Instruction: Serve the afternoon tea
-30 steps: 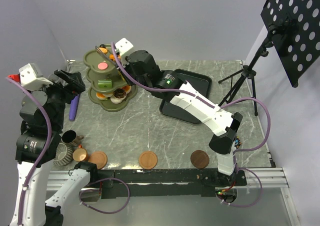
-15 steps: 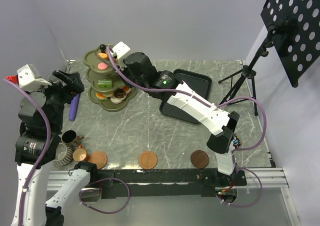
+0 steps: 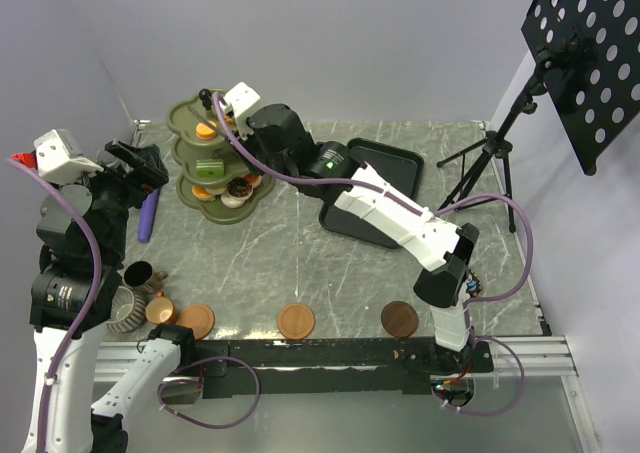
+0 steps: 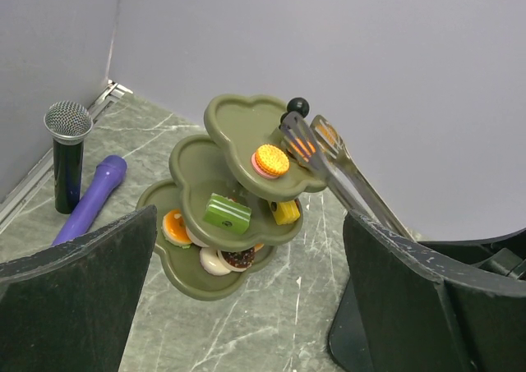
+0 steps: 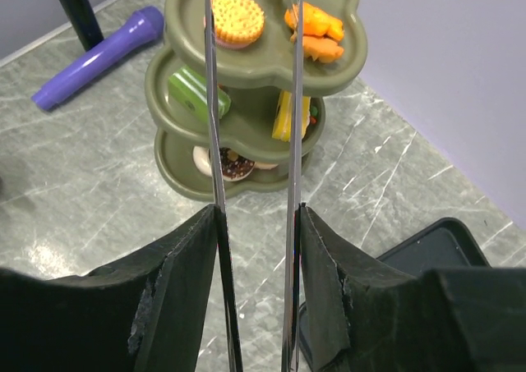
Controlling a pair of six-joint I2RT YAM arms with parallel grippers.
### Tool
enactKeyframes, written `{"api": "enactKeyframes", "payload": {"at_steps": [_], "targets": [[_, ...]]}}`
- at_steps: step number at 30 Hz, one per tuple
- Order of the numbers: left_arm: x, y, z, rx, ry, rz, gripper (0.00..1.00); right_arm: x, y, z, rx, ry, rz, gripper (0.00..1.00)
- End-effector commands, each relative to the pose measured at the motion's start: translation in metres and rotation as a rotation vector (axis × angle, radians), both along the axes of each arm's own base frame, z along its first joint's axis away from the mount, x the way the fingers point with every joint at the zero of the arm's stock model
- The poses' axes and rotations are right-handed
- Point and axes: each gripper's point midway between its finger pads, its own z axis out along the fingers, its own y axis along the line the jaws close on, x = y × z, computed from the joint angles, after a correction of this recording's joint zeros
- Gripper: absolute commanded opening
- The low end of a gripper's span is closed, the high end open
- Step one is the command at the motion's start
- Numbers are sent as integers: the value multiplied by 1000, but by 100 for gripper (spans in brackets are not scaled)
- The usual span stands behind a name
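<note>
The right tool [image 5: 256, 218] grips both arms of the metal tongs [image 5: 292, 142], jaws about half closed. The tong tips run off the top of its view, so contact with the orange pastry [image 5: 311, 23] can't be told. The 3-tier stand [image 4: 215, 113] sits just ahead of that tool, with 2 pastries up top and the lower ones half-hidden. The left tool [image 4: 248, 216] gapes wide, empty. Behind it stand 3 cups [image 3: 140, 274], 1 partly hidden by the arm, and 3 saucers [image 3: 296, 321].

top: overhead, far | wrists: close, oblique | shared: stand [image 3: 183, 115], perhaps tongs [image 4: 349, 179]
</note>
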Motion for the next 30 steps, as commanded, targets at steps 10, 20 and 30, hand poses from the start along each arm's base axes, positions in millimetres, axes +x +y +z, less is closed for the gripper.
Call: {"api": "enactKeyframes", "payload": {"at_steps": [10,20,30], "targets": [[-1,5,10,-7,-38,24,100,-13,-123,59,160,-114,-241,47],[8,-3,8,-5,-21,-15,100,31,-184,-28,201,90,-559,46],[4,-1,6,-8,-9,-1,100,104,-122,-127,223,339,-611,47]]}}
